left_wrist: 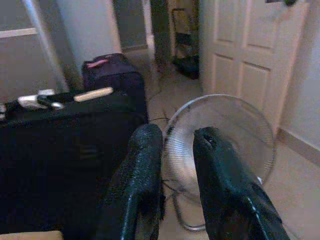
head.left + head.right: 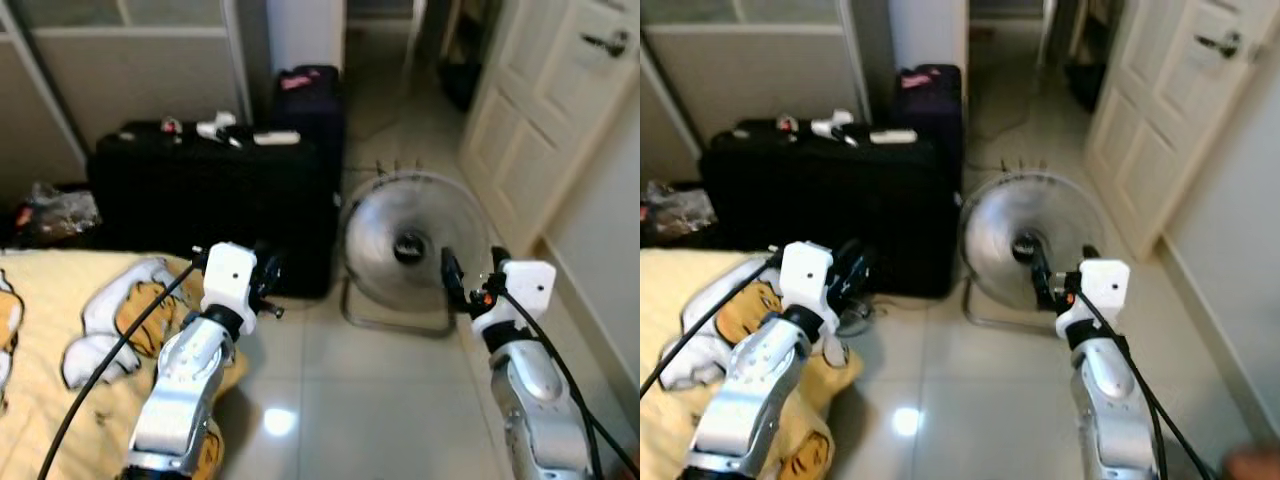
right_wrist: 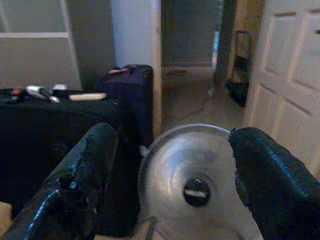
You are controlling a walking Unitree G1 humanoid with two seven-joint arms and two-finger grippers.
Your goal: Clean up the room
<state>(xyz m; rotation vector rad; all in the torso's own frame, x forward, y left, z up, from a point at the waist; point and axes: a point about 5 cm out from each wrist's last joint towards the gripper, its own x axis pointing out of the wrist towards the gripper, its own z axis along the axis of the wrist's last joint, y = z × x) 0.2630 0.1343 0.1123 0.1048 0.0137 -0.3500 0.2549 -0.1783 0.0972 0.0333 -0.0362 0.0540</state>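
Yellow bedding [image 2: 40,330] is lying at the left, the likeliest thing to tidy; the left gripper [image 1: 172,145], fingers narrowly parted and empty, is hovering past its edge and should be turning back toward it. Rightward, suitcase [image 2: 210,200], fan [image 2: 410,245], then the right gripper [image 3: 170,170], spread wide, above pale tile [image 2: 330,400].

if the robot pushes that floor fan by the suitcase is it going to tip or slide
The floor fan looks top-heavy: a big round grille on a thin wire stand, so a high push could tip it backward. On the glossy tile floor, a low push on the stand would likely slide it. The grille wires look thin and may flex. The right gripper is open, facing it.
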